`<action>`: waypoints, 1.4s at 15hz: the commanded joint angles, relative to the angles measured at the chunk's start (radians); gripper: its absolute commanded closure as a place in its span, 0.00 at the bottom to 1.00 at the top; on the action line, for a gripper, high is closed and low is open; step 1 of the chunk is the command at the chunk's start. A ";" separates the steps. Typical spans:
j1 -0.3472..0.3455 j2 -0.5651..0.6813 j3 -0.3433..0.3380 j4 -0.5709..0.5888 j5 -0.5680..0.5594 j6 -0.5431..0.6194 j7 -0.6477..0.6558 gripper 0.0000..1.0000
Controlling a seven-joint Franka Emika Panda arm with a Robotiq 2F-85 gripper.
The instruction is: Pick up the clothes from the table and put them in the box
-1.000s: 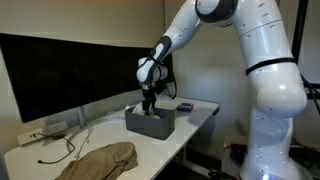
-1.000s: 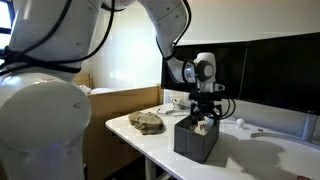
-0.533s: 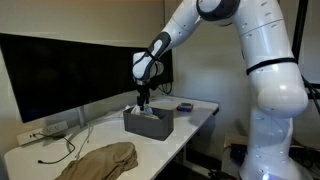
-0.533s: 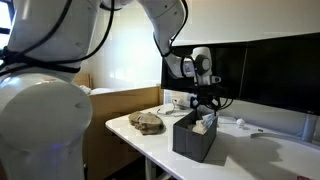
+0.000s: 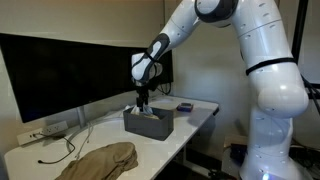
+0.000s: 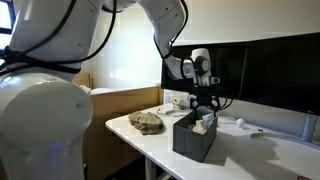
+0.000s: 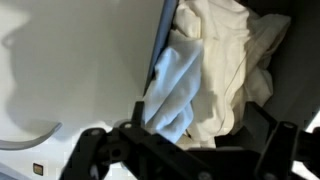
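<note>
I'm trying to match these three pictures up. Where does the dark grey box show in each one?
Exterior view: the box sits near the picture's centre, on the table.
Exterior view: the box stands right of centre, in the lower half.
Wrist view: only part of it shows; its dark wall runs down from the top centre.
Shared landmark: the white cloth lying inside the box.

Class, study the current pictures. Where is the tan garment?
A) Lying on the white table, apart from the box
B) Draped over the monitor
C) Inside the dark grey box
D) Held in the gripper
A: the tan garment lies on the white table, apart from the dark grey box, which holds the white cloth.
</note>
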 commanded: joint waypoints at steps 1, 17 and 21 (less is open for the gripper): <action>0.001 0.026 0.000 -0.006 -0.040 -0.001 0.021 0.00; 0.029 0.015 0.023 -0.016 -0.083 0.003 0.021 0.00; 0.036 0.031 0.018 -0.016 -0.096 -0.003 0.024 0.00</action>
